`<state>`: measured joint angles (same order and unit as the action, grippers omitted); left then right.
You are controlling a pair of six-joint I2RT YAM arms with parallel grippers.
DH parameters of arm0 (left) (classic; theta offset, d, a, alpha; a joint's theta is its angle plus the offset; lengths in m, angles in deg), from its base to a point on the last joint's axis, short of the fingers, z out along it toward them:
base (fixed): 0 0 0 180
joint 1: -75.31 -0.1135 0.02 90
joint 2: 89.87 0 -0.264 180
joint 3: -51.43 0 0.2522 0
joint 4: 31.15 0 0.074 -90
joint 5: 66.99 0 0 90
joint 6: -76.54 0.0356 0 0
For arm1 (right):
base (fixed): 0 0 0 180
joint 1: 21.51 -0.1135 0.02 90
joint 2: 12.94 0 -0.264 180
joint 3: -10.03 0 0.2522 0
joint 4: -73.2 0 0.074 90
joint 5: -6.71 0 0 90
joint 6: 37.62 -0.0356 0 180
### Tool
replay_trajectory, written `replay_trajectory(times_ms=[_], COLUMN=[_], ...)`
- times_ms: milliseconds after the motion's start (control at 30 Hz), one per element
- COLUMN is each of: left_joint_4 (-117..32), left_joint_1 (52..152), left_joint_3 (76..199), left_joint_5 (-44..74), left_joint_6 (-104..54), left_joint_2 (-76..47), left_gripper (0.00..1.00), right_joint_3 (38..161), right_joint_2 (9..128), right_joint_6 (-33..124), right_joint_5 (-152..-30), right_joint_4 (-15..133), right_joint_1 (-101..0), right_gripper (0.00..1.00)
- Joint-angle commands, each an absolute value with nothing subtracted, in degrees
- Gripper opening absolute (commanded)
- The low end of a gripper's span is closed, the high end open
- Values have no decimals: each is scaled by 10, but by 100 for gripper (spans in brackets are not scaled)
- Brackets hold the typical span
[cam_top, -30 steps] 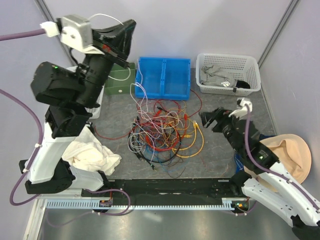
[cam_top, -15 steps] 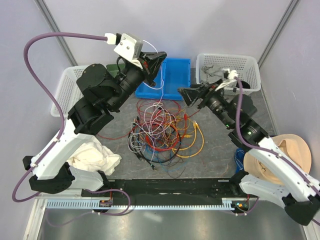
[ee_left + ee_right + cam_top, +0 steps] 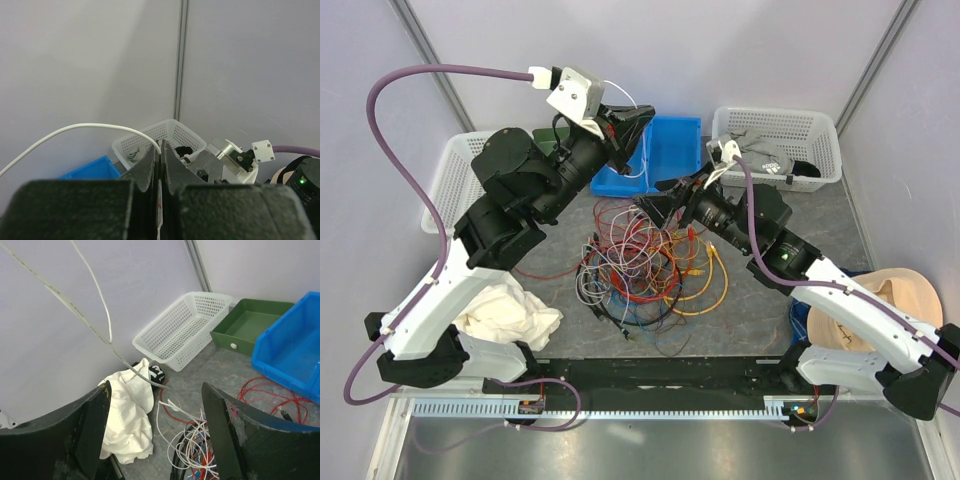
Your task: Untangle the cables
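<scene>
Left claw clamped, right claw spread wide.

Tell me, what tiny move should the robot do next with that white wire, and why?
Probably slide the right claw forward and close it on the white cable. The left claw is shut on that cable up high, and it trails down into the tangled pile. The right claw is open with the strand just ahead of it.

Grey table under tangled cables, blue bin, white cloth, white basket.
</scene>
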<state>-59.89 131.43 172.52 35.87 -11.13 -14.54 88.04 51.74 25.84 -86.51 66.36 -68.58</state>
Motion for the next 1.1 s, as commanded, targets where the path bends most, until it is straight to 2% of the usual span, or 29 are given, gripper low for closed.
replay_trajectory(times_ms=[0,67,133,167,200,233,300,333,400,433,467,500,533,600,833,967,1067], left_joint_4=[-602,-602,-601,-601,-601,-602,-602,-600,-595,-592,-585,-579,-570,-536,-388,-254,-147], left_joint_1=[1315,1315,1315,1315,1315,1315,1315,1315,1315,1315,1315,1315,1315,1315,1315,1315,1316], left_joint_3=[1733,1729,1720,1716,1708,1702,1679,1669,1634,1620,1586,1564,1542,1458,1187,1058,1027], left_joint_5=[345,342,340,340,344,345,355,358,379,392,421,442,464,523,579,444,319], left_joint_6=[-129,-130,-147,-149,-150,-152,-155,-156,-158,-160,-167,-171,-179,-199,-268,-266,-267], left_joint_2=[-159,-164,-168,-173,-177,-182,-199,-204,-226,-236,-246,-272,-286,-321,-483,-513,-492], left_gripper=[2,2,2,2,2,2,2,2,2,8,19,51,64,99,99,94,92], right_joint_3=[916,934,943,945,945,946,958,963,987,999,1025,1038,1051,1092,1195,1242,1245], right_joint_2=[531,544,564,570,571,571,566,562,554,554,552,551,550,549,553,561,557], right_joint_6=[275,280,286,295,301,304,316,321,326,330,332,337,338,345,346,316,296], right_joint_5=[-867,-855,-837,-813,-799,-788,-768,-762,-728,-713,-699,-685,-652,-626,-607,-642,-661], right_joint_4=[701,695,687,688,692,693,690,688,668,655,641,616,603,565,493,454,432], right_joint_1=[-694,-695,-696,-696,-696,-696,-696,-696,-696,-697,-696,-696,-696,-696,-696,-696,-696], right_gripper=[78,72,61,46,37,21,12,2,0,0,0,0,0,0,0,0,0])
